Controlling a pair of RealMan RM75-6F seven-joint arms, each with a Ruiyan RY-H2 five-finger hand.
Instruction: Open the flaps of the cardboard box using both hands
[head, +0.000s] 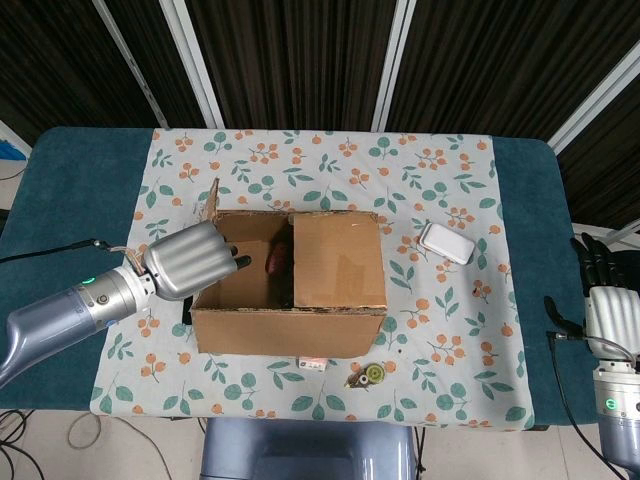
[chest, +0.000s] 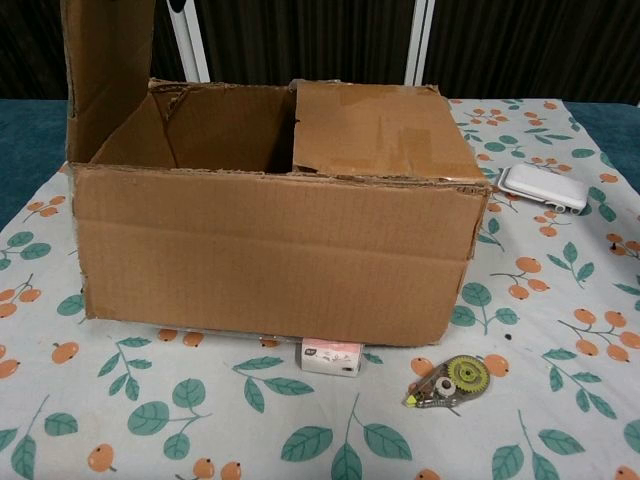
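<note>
The cardboard box (head: 290, 320) (chest: 270, 255) stands mid-table on the flowered cloth. Its left flap (chest: 105, 70) stands upright; from the head view it shows only as a thin edge (head: 211, 200). My left hand (head: 188, 262) is at the box's left wall, its dark fingertips (head: 237, 263) curled over that flap's edge onto the inner face. The right flap (head: 338, 258) (chest: 375, 130) lies flat, covering the right half. A reddish object (head: 277, 258) shows inside. My right hand (head: 603, 295) hangs off the table's right edge with fingers spread, holding nothing.
A white case (head: 446, 242) (chest: 542, 187) lies right of the box. In front of the box are a small white-and-pink packet (head: 313, 364) (chest: 332, 356) and a correction-tape dispenser (head: 368, 376) (chest: 448, 382). Teal table borders (head: 70, 200) flank the cloth.
</note>
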